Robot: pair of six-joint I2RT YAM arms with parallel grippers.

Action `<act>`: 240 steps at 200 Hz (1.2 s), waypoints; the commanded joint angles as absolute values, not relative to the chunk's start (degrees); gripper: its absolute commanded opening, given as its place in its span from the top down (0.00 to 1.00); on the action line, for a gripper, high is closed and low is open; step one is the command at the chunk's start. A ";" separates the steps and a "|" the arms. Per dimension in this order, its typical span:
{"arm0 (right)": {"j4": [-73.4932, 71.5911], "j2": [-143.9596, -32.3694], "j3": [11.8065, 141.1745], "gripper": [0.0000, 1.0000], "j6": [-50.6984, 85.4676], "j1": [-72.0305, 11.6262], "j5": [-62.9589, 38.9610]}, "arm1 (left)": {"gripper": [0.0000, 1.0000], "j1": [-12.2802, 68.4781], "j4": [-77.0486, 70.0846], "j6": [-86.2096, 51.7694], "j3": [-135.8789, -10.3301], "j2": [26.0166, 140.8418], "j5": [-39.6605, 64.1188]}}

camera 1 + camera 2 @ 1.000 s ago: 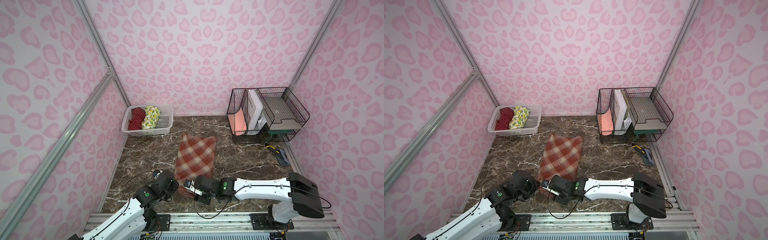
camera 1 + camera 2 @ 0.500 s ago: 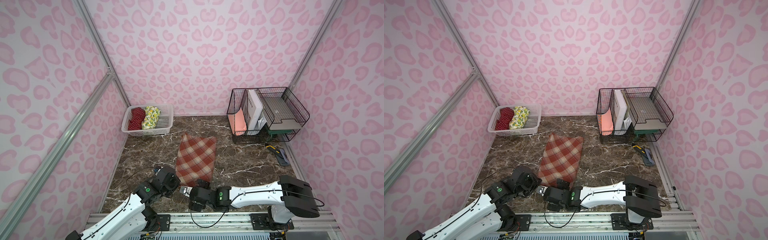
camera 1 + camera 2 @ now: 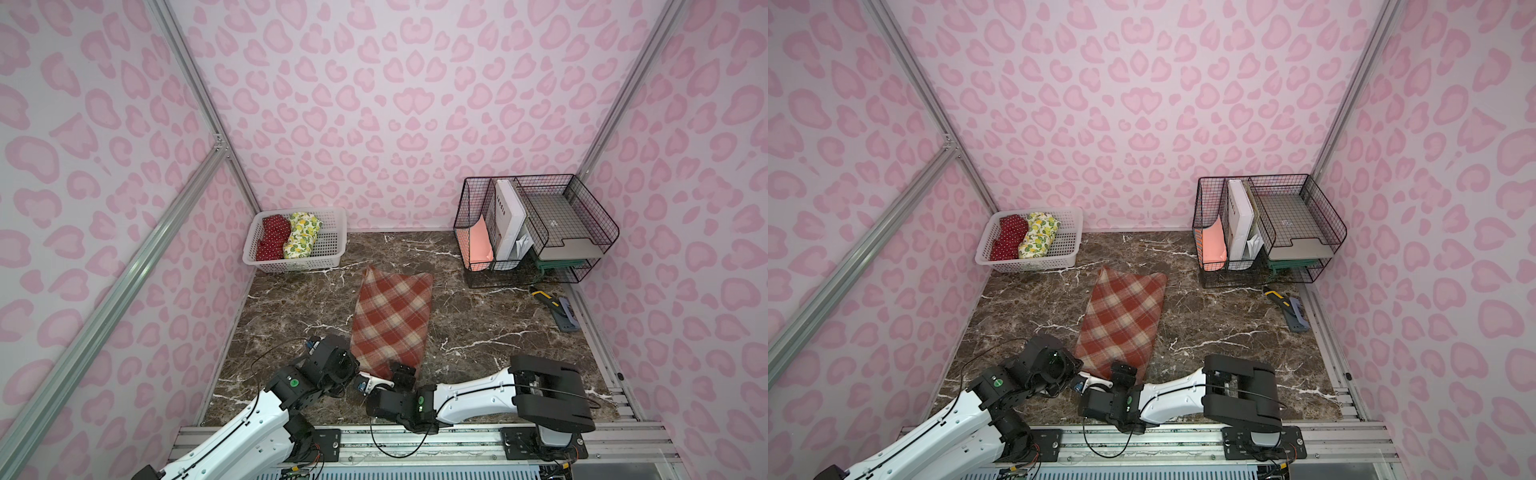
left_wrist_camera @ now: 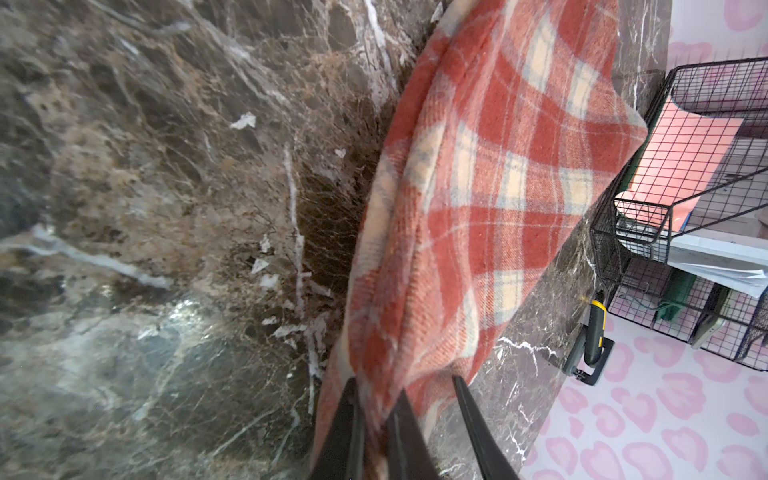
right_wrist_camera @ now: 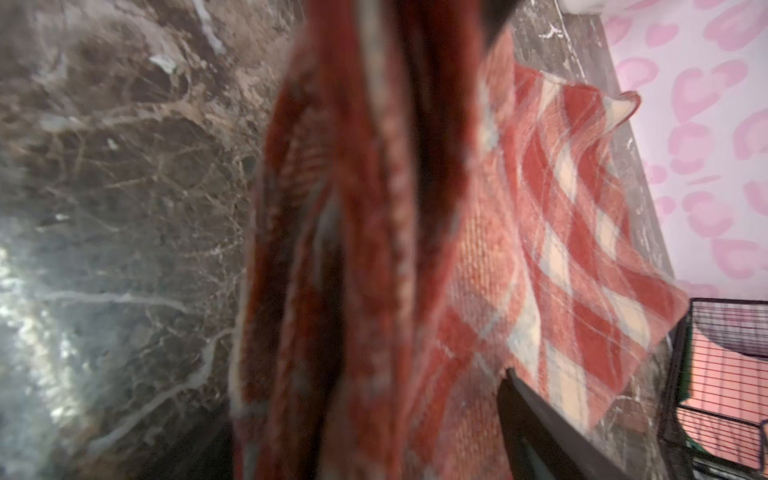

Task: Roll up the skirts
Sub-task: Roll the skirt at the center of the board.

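The dark marble tabletop (image 3: 478, 324) carries the plaid skirt (image 3: 390, 320), which lies flat down the middle. It narrows toward the near end, and that end reaches both arms. In the far corner the white basket (image 3: 299, 266) holds the red polka-dot skirt (image 3: 272, 237) and the lemon skirt (image 3: 303, 235), both rolled, so the plaid one looks like the last to do. The step in hand seems to be starting its roll from the near hem. The left tool (image 4: 376, 409) is pinched shut on that hem. The right tool (image 3: 399, 370) sits just beside it with cloth bunched before its camera. Only one finger (image 5: 540, 419) shows, set well to the side, so it has no hold yet. To do this well, the right tool should probably take the hem level with the left. Both should then turn the edge over together, keeping the thick cloth tight and square so the roll does not taper.
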State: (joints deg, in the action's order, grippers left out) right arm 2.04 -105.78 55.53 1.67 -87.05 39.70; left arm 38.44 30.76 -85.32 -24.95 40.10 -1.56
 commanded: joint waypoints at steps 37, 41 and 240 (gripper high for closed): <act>-1.22 -99.90 53.36 0.32 3.37 -88.80 51.82 | 1.00 38.36 32.69 -87.40 -22.78 37.60 -1.99; -1.35 -99.81 53.38 0.33 3.36 -89.04 52.34 | 1.00 38.41 32.65 -87.40 -22.74 37.62 -1.90; 15.07 -99.77 61.32 1.00 -2.79 -78.81 -2.61 | 0.02 38.02 51.56 -83.18 -24.12 21.11 -13.33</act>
State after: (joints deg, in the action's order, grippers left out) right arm 7.20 -99.02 57.47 -1.56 -80.53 18.28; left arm 38.15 48.62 -84.33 -25.76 21.69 -12.23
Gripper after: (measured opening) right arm 0.120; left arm 0.984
